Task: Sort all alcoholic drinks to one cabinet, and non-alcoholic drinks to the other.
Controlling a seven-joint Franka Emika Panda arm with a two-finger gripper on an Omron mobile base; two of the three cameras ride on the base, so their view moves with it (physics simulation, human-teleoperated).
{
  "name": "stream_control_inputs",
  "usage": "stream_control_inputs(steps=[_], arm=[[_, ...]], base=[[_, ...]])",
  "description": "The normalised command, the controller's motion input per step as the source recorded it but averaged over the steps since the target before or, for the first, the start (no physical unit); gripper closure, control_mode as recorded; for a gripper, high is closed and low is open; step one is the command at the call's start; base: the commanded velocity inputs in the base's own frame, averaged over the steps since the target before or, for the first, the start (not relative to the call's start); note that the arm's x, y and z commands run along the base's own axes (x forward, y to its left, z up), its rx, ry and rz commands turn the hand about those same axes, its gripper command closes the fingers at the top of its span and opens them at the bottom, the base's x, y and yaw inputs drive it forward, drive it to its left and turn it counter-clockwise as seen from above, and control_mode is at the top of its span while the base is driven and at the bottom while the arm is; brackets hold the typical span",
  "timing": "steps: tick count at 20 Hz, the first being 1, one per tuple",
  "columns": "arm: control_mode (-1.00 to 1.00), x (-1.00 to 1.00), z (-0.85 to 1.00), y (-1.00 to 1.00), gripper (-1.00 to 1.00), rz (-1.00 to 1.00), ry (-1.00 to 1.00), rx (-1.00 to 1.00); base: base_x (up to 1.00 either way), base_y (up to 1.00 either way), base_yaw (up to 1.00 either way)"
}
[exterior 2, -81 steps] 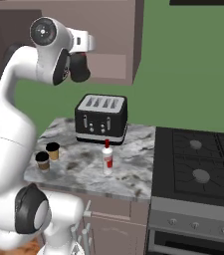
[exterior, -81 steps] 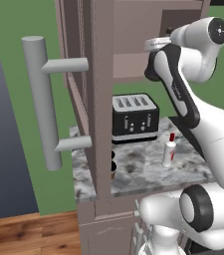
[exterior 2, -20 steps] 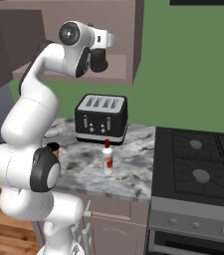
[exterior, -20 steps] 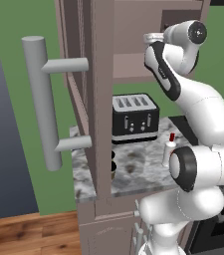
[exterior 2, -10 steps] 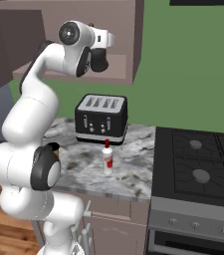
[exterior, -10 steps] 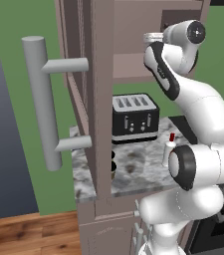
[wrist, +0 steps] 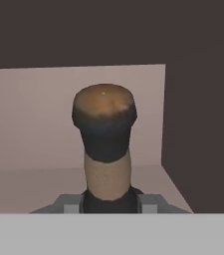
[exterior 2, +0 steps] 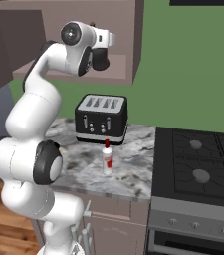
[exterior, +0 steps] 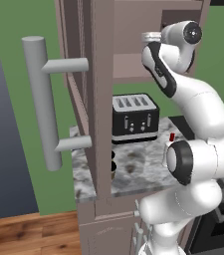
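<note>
Black bottle going into the wall cabinet

The gripper (wrist: 109, 203) pinches the squat black bottle (wrist: 105, 144) over the cabinet shelf (wrist: 29, 184), not yet released; the red-capped bottle (exterior 2: 107, 158) waits on the tabletop (exterior 2: 133, 169).

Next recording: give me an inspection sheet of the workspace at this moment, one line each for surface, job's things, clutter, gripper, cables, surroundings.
Surface: marbled grey counter, beside a stove.
Job's things: black bottle with a thin brown neck, seen in the hand view in front of the wall cabinet's pale inner shelf; slim white bottle with red cap upright on the counter in front of the toaster; small tan cup mostly hidden behind the open door.
Clutter: black four-slot toaster at the back of the counter.
Gripper: gripper shut on the black bottle, raised at the cabinet opening.
Cables: nothing seen.
Surroundings: open cabinet door with a grey bar handle; green wall; wooden floor.
</note>
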Motion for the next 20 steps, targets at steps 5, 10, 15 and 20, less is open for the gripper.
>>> stream_control_inputs(steps=[5, 10, 15, 20], arm=[[-1.0, 0.24, -0.2, 0.0, 1.0, 0.0, -0.02, 0.0], [-1.0, 0.17, -0.12, 0.0, 1.0, 0.0, 0.0, 0.0], [-1.0, 0.15, -0.11, 0.0, -1.0, 0.0, 0.0, 0.0], [-1.0, 0.11, -0.13, 0.0, -1.0, 0.0, 0.0, 0.0]], base=[[0.0, 0.0, 0.0], [0.0, 0.0, 0.0], [0.0, 0.0, 0.0], [0.0, 0.0, 0.0]])
